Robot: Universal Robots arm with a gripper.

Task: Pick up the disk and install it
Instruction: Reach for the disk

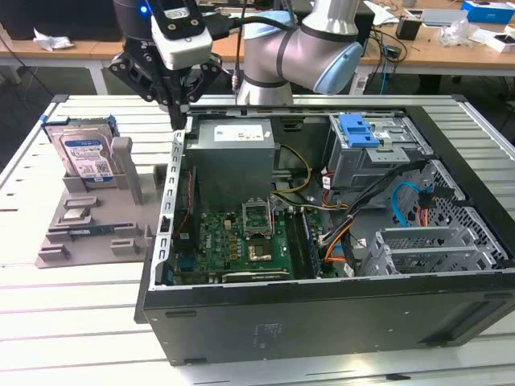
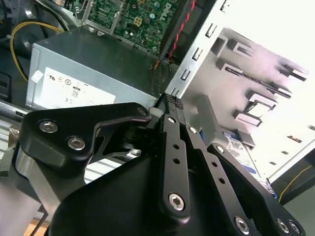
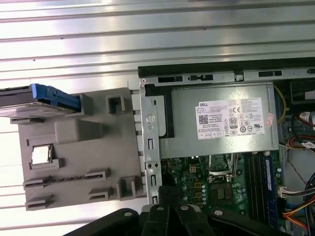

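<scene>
My black two-fingered pincer [image 1: 181,121] hangs in the upper left of the exterior view, over the rim of the open black metal computer case [image 1: 322,318]. In the second wrist view its fingers [image 2: 173,142] run together to a single tip [image 2: 171,101], closed with nothing between them.

The flat silver hard disk [image 1: 87,151], with its white-and-blue label and blue plastic rails, stands upright in a grey plastic holder [image 1: 88,221] on the white slatted table [image 1: 72,322], further to the exterior view's left and apart from my pincer. In the first wrist view I see the disk edge-on [image 3: 24,104].

Inside the case, the grey metal power supply box [image 1: 233,153] sits just beside my fingertips, and a blue plastic latch [image 1: 358,130] tops the metal drive cage [image 1: 378,161] toward the upper right.
</scene>
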